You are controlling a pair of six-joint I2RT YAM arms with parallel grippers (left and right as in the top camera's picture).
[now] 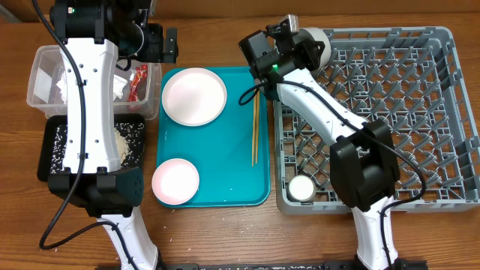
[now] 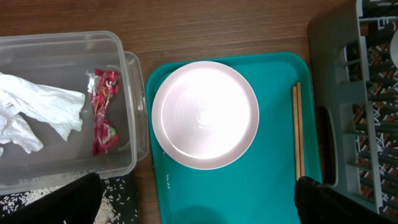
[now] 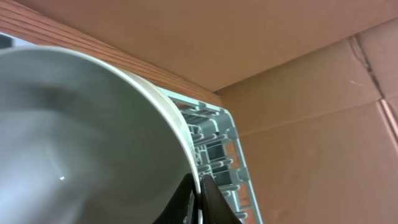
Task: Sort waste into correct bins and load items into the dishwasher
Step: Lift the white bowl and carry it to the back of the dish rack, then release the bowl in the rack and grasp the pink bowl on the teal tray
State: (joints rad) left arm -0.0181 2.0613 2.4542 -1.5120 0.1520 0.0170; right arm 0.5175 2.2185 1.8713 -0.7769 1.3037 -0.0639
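Bare teal tray [image 1: 225, 161] between white plate [image 1: 193, 96], pink plate [image 1: 175, 181] and chopsticks [image 1: 254, 131] gives open room

The left arm [image 1: 90, 97] stretches from the near edge up the worktop's left side. The left gripper [image 1: 165, 45] is near the far-left corner, fingers [image 2: 329, 202] spread wide. The right arm [image 1: 330, 112] reaches toward the far edge, and the right gripper [image 1: 300, 49] pinches a bowl [image 3: 81, 137] by its rim.

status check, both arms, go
Left end effector open, empty. Right end effector shut on white round bowl, at grey lattice dish rack corner. White round plate, pink plate, wooden chopsticks on teal tray. No obstruction seen.
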